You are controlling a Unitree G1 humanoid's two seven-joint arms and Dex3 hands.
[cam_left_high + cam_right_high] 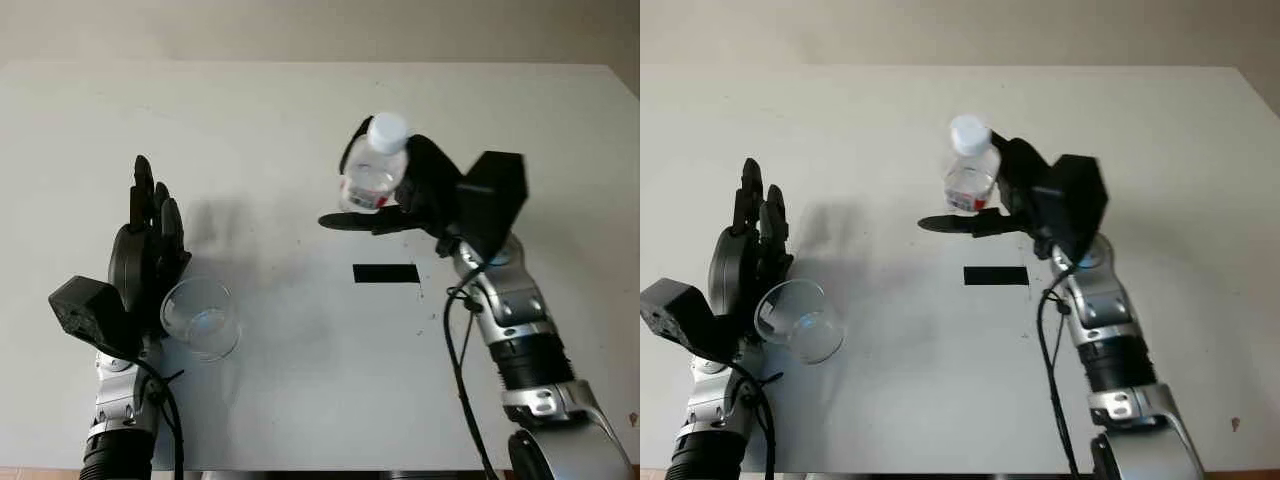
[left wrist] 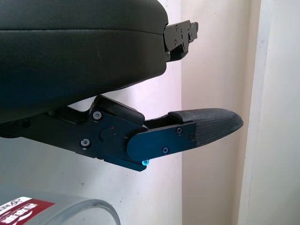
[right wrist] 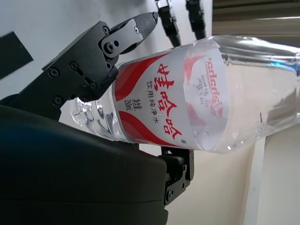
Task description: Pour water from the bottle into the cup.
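A clear water bottle [image 1: 372,175] with a white cap [image 1: 388,131] and a red-and-white label [image 3: 159,103] is held upright above the middle of the table. My right hand [image 1: 405,200] is shut on it from the right side, one finger sticking out to the left under it. A clear, empty-looking cup [image 1: 200,318] stands at the front left. My left hand [image 1: 150,240] is open right beside the cup on its left, palm toward it, fingers pointing away from me. The cup's rim [image 2: 70,208] shows close under the left thumb [image 2: 206,126].
The white table [image 1: 300,110] runs back to a pale wall. A black tape rectangle [image 1: 386,273] lies on it just in front of the held bottle. The right arm's cable [image 1: 455,350] hangs along the forearm.
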